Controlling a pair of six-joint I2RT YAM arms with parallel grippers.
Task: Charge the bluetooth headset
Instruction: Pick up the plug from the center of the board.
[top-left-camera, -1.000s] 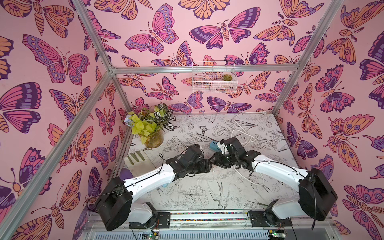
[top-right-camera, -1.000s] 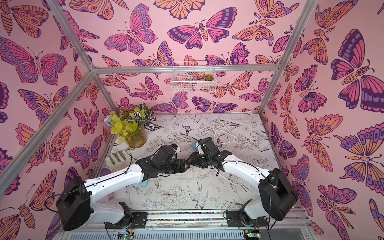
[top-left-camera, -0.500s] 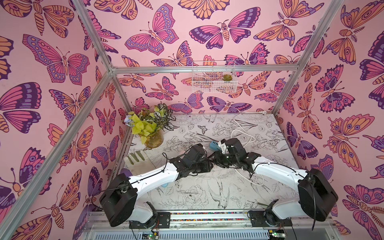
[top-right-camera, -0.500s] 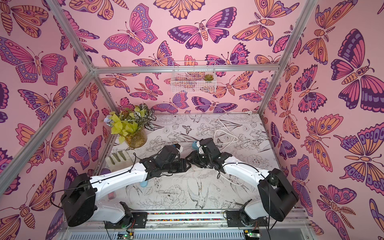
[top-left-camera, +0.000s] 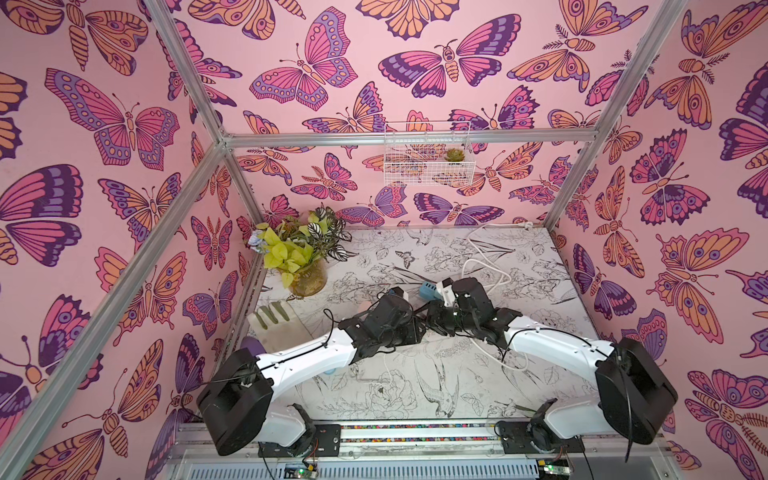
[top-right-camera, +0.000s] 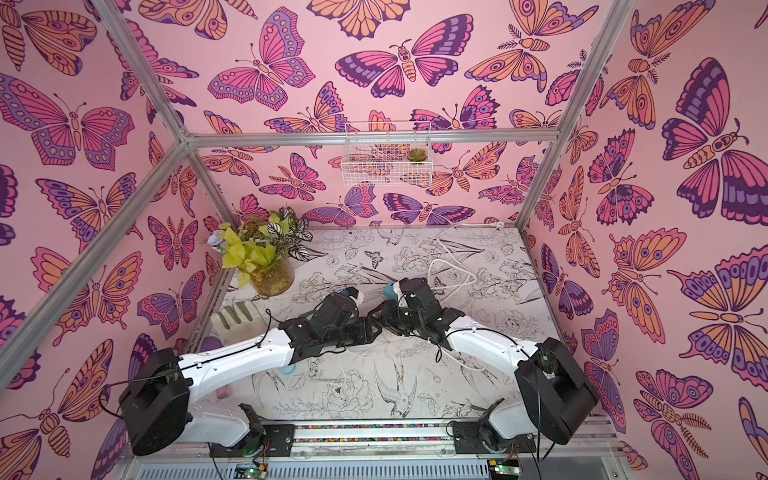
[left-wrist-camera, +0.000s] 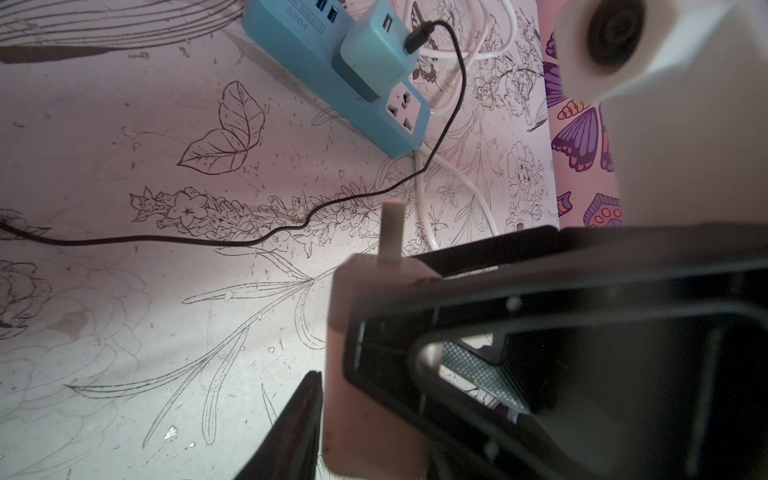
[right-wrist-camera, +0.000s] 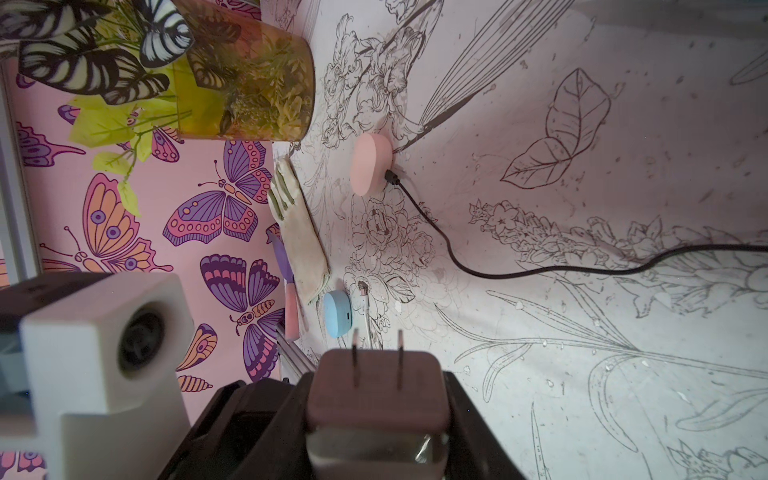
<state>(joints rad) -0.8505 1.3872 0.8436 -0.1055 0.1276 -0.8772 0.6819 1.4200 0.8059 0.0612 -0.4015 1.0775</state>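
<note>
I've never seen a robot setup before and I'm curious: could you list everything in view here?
plant: one, green in amber glass, far left corner
power strip: one, blue, far centre
charger: one, teal, in power strip
pink case: one, pink, near plant
blue case: one, blue, left side
black cable: one, black, charger to pink case
white cable: one, white, far right
wire basket: one, white, back wall
pad: one, cream, left edge
adapter: one, pale, in right gripper
arms: two, white-black, meeting at centre
right gripper: one, black, shut on adapter
left gripper: one, black, grip unclear
</note>
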